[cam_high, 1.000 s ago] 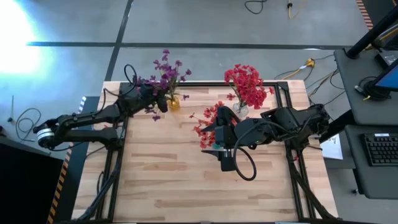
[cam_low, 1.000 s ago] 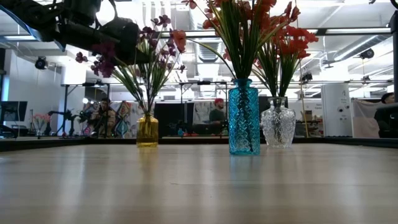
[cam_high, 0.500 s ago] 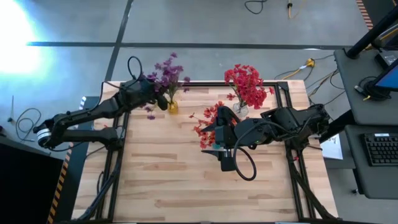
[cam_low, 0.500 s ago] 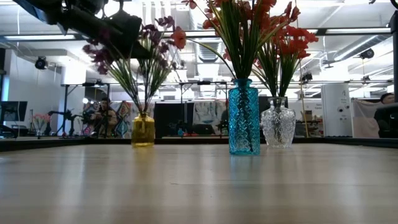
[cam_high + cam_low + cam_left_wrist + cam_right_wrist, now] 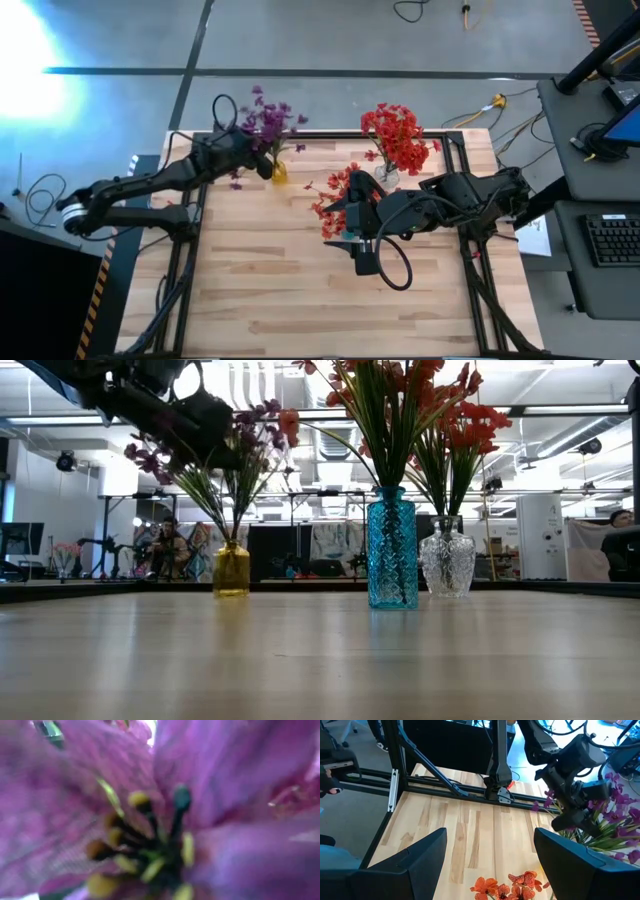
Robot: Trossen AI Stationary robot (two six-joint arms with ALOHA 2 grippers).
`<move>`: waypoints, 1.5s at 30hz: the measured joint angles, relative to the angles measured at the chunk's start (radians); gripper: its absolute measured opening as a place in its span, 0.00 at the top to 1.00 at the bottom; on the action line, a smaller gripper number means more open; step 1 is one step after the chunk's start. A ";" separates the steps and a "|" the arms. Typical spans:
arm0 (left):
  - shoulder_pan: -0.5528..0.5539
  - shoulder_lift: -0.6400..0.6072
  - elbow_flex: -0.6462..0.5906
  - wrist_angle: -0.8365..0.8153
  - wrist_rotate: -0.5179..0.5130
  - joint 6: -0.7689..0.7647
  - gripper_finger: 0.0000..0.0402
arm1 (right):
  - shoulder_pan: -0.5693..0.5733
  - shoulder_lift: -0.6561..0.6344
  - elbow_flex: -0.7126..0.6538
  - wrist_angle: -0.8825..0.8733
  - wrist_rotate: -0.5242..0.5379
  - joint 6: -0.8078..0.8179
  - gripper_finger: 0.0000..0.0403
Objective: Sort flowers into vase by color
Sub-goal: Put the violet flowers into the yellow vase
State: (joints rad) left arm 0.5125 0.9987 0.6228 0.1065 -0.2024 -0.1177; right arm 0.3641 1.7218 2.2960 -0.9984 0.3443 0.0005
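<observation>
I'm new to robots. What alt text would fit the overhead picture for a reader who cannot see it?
Seen from above, the left gripper reaches into purple flowers in a yellow vase at the far edge of a wooden table. The right gripper sits open mid-table by red flowers; more red flowers stand behind.

We see strong glare blowing out floor (image 5: 25, 60) at high view's upper left. Purple blossom (image 5: 165, 820) fills left wrist view, badly blurred. Low view backlit by bright ceiling lights (image 5: 240, 380); tabletop (image 5: 320, 660) soft near lens.
</observation>
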 joint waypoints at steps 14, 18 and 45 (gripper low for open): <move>0.000 0.054 -0.001 0.047 0.001 0.045 1.00 | 0.000 0.000 0.000 0.000 0.000 0.000 0.27; 0.000 0.053 -0.001 0.032 0.002 0.013 1.00 | 0.000 0.000 0.000 0.000 0.000 0.000 0.27; 0.000 0.121 0.149 -0.218 0.003 0.014 1.00 | 0.000 0.000 -0.026 0.000 -0.004 0.000 0.27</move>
State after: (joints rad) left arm 0.5121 1.1199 0.7717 -0.1116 -0.1993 -0.1035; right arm 0.3641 1.7218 2.2696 -0.9989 0.3401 0.0006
